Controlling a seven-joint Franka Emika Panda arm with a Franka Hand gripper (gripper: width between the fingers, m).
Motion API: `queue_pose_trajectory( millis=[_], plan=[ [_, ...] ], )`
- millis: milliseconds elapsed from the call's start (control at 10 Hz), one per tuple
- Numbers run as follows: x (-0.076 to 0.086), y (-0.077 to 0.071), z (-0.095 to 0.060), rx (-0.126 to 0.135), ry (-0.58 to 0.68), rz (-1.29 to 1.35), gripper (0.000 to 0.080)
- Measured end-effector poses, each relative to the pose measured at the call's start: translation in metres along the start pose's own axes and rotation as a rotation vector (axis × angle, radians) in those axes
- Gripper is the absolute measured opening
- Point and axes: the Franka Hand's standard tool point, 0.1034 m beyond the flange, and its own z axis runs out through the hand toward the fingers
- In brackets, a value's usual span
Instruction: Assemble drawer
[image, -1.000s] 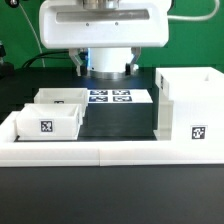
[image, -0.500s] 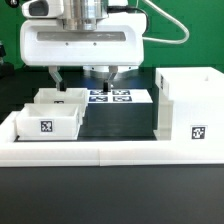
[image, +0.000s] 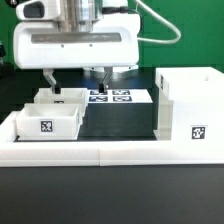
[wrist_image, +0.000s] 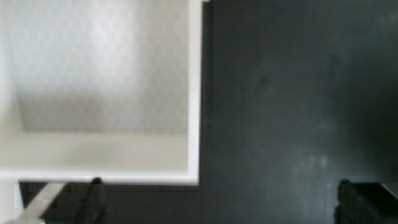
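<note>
- Black table (image: 115, 125), low white border wall (image: 100, 152).
- Two small trays (image: 62, 122) sit at the exterior view's left, tall housing (image: 190, 105) at its right.
- Gripper (image: 77, 77) hovers over the trays, jaws spread, empty.

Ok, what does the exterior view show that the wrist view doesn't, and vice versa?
Only the exterior view: the tall housing, the front tray, the marker board and the border wall. Only the wrist view: the bare inside of what is probably the rear tray, seen from above. Both: the open gripper, the black table, and that rear tray, below the gripper.
</note>
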Motion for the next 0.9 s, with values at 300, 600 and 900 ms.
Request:
queue_pose_trajectory(
  millis=[300, 600, 900],
  plan=[
    [-0.016, 0.001, 0.021, -0.009, -0.004, 0.005, 0.0649],
    [-0.025, 0.005, 0.04, -0.013, -0.023, -0.014, 0.0649],
    [-0.03, 0.008, 0.058, -0.022, -0.024, -0.007, 0.0649]
  ],
)
